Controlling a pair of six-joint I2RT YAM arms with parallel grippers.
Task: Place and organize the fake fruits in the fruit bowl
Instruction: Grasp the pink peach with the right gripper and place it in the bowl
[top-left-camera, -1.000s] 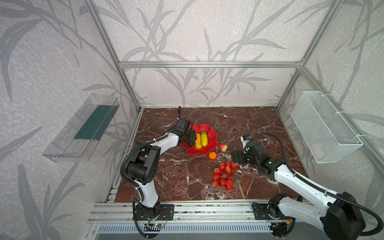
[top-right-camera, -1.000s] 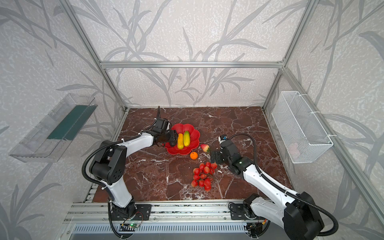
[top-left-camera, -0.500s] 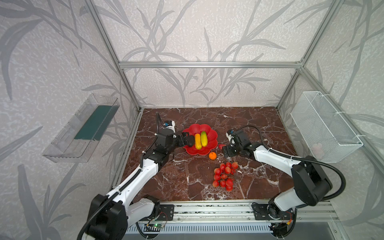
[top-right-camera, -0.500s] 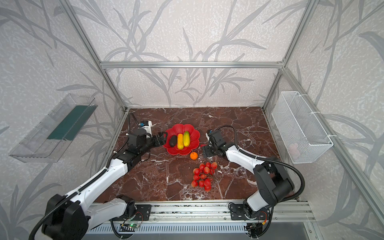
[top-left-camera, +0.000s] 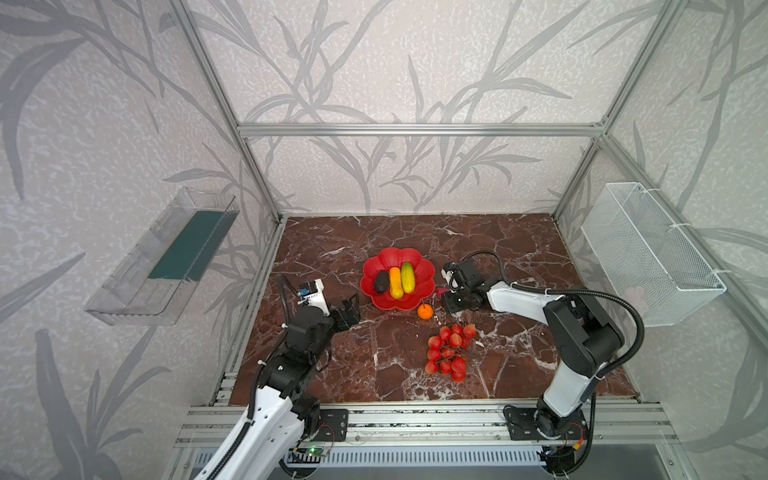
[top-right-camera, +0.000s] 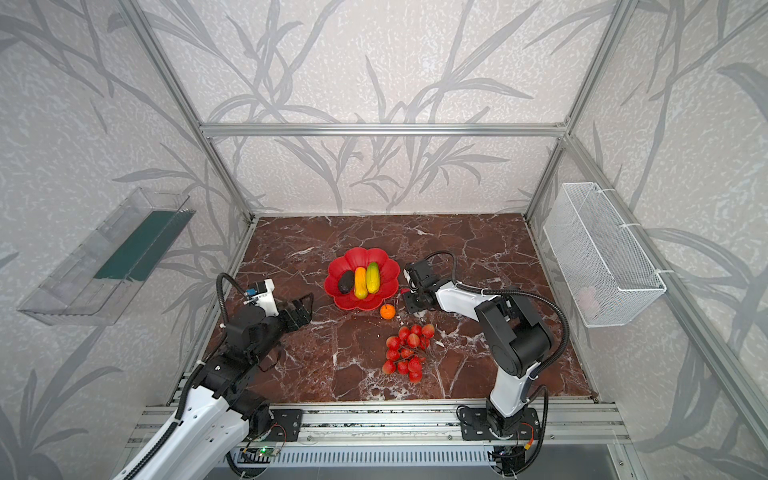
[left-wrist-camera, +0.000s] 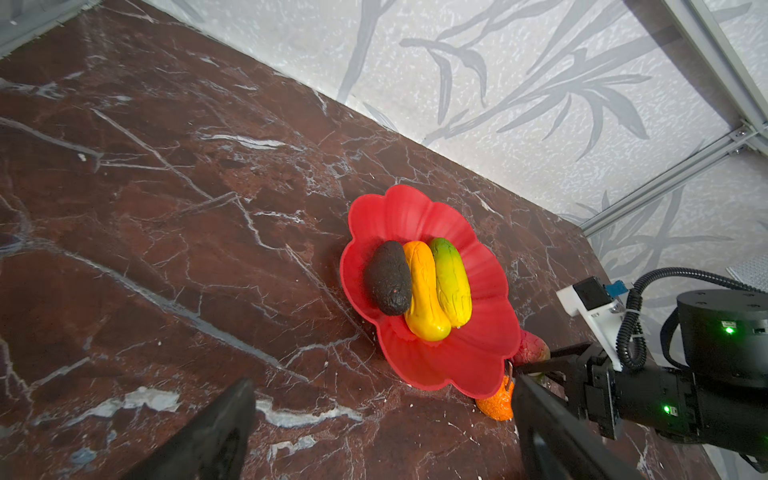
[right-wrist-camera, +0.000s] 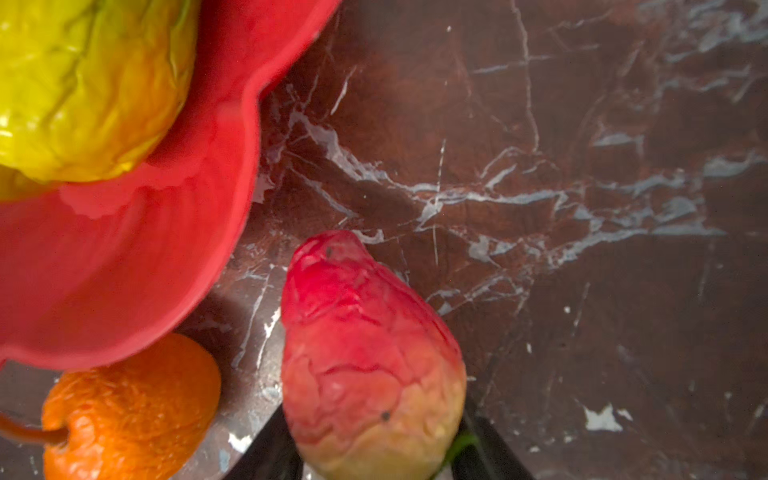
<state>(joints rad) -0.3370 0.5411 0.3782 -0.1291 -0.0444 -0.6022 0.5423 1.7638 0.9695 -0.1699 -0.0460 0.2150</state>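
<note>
Left gripper: spread wide, empty, near the fruit bowl
Right gripper: clamped on the strawberry just beside the rim
In the fruit bowl: avocado; orange-yellow mango; yellow-green mango
Table: tangerine at the rim; cherry bunch apart

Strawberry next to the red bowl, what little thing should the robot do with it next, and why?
Probably lift it a little. The right gripper hugs the strawberry at its wide end, yet the fruit lies on the table just outside the fruit bowl, whose raised rim it must clear.
</note>
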